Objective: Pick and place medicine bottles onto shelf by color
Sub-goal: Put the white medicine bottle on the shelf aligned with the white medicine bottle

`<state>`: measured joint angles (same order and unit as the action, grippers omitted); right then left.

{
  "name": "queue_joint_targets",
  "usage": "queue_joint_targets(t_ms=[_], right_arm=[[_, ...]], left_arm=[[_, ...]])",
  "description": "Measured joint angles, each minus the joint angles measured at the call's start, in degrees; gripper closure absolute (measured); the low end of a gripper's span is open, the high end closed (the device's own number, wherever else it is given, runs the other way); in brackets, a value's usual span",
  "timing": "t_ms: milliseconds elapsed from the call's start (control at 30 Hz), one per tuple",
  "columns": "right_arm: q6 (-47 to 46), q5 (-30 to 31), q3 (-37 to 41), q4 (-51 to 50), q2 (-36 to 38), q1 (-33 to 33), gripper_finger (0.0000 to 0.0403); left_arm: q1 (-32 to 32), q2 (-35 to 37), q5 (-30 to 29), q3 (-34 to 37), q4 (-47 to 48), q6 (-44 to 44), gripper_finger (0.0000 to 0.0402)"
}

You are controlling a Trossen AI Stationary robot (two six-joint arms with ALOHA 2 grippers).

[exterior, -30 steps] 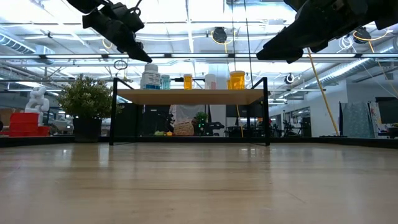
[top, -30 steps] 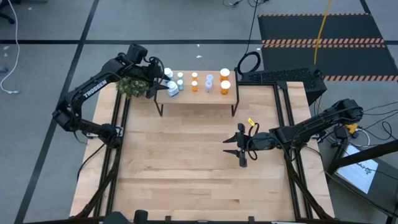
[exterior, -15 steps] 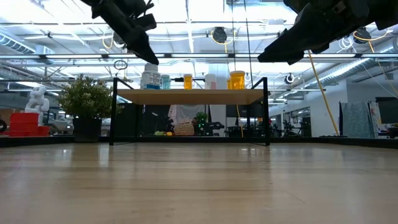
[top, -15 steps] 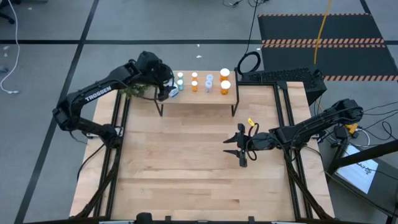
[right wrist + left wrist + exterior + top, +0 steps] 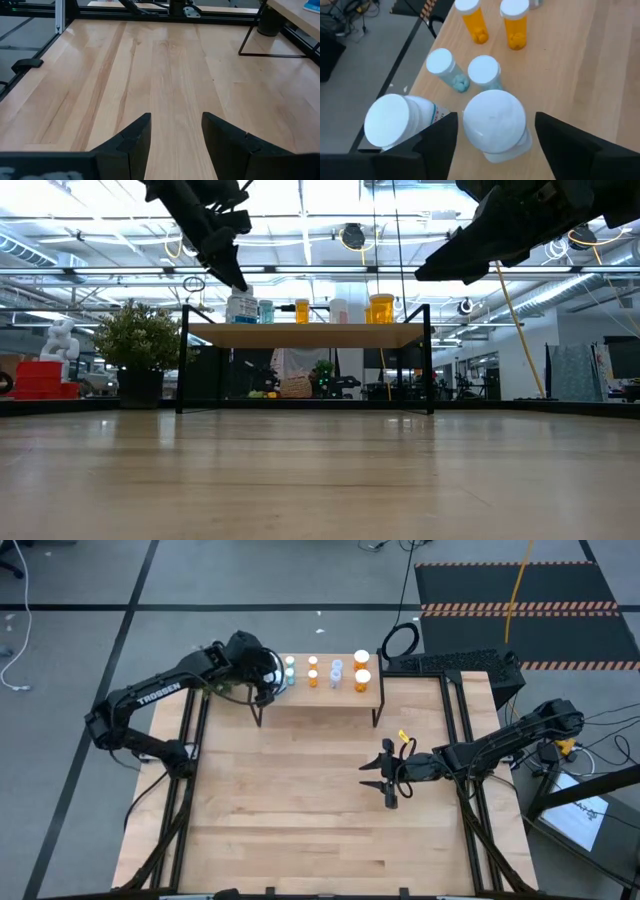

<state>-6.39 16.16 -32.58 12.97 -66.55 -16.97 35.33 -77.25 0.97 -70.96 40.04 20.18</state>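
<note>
The shelf (image 5: 330, 697) stands at the table's far edge and carries the medicine bottles upright. Two orange ones (image 5: 472, 20) and two pale blue ones (image 5: 445, 67) stand farther along it. My left gripper (image 5: 268, 680) hangs open over the shelf's left end, pointing slantwise down. Its fingers (image 5: 440, 145) stand on either side of a white-capped bottle (image 5: 495, 125) with a narrow gap on each side. A larger white bottle (image 5: 395, 120) stands just outside one finger. My right gripper (image 5: 366, 776) hovers open over the table, right of its middle, with nothing between its fingers.
More orange and pale bottles (image 5: 361, 668) fill the shelf's right half. A green potted plant (image 5: 140, 340) stands by the shelf's left end, partly under my left arm. Bare wooden tabletop (image 5: 165, 75) stretches in front of the shelf. Black frame rails run along both table sides.
My left gripper has stayed over the shelf's left end, sinking slightly and tilting, and its wrist has rolled. It now covers the leftmost bottles in the high view. The bottles and my right arm have kept still.
</note>
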Motion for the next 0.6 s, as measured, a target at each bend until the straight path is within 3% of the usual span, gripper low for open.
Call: queue_joint_targets(t_ms=[300,600], right_arm=[[0.0,0.0,0.0,0.0,0.0,0.0,0.0234],[0.0,0.0,0.0,-0.4,0.0,0.0,0.0234]], left_arm=[[0.2,-0.4,0.5,0.0,-0.2,-1.1,0.0200],[0.4,-0.1,1.2,0.0,0.6,3.1,0.0199]])
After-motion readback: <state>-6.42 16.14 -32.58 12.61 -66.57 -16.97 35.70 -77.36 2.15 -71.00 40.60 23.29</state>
